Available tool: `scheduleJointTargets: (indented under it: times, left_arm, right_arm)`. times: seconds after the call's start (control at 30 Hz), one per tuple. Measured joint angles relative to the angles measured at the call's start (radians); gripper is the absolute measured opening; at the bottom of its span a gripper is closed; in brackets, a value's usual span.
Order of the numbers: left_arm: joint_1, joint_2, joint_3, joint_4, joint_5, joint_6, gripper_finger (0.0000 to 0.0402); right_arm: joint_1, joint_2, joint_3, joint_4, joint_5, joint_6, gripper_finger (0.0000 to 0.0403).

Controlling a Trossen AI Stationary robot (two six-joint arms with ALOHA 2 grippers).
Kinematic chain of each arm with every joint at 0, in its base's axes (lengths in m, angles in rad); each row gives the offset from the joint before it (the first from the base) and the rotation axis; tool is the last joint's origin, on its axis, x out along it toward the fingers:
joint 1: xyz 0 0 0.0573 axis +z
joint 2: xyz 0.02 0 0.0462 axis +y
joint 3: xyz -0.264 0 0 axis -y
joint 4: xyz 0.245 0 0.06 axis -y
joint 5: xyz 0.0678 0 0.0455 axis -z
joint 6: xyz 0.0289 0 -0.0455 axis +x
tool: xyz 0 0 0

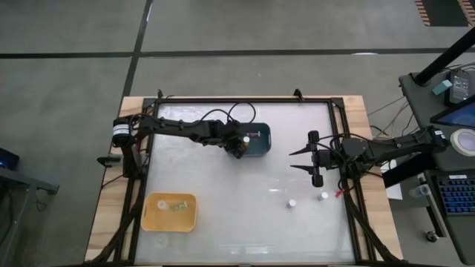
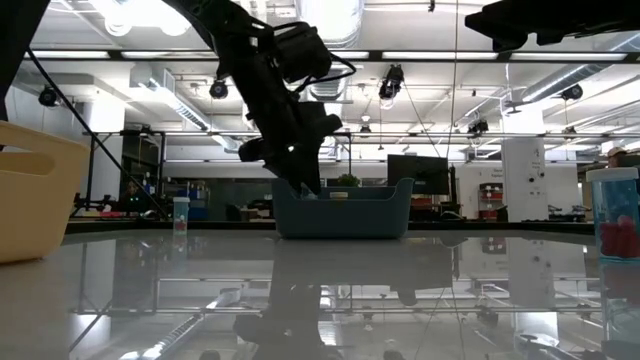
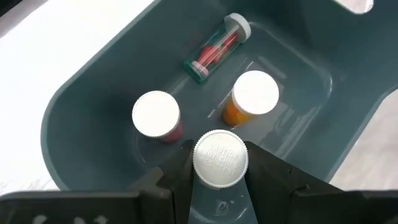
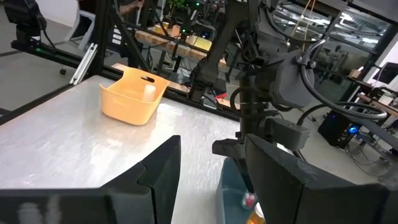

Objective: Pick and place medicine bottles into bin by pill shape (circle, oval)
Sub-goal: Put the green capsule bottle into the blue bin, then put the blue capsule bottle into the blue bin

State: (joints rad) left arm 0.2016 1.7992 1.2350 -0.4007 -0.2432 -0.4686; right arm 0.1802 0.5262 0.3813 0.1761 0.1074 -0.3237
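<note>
My left gripper (image 1: 239,146) reaches down into the blue-grey bin (image 1: 256,141) and is shut on a white-capped medicine bottle (image 3: 221,158). On the bin's floor (image 3: 292,81) a white-capped amber bottle (image 3: 252,96) and a white-capped pinkish bottle (image 3: 157,115) stand upright. A clear bottle with red pills (image 3: 217,48) lies there on its side. Two small bottles (image 1: 292,202) (image 1: 323,196) stand on the table near its right side. My right gripper (image 1: 291,160) waits open at the right, level above the table, holding nothing. My left gripper pinches the bottle between its two fingers (image 3: 261,174), which sit on opposite sides just under the white cap (image 3: 219,149). They slant down into the bin from the table's left. The bottle stands upright, cap up; whether its base touches the bin floor is hidden.
A yellow bin (image 1: 171,211) with small bottles in it stands at the table's near left. Close to the low camera stands a clear bottle with red contents (image 2: 615,215). Bare tabletop lies between the two bins and in the middle.
</note>
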Motion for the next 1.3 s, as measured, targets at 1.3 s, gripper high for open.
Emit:
scheduleJointTargets:
  times: [1.3]
  left_arm:
    - [0.002,-0.001,0.026,-0.007,0.0,-0.004,0.0194]
  right_arm:
    - [0.0,0.0,0.0,0.0,0.0,-0.009,0.0171]
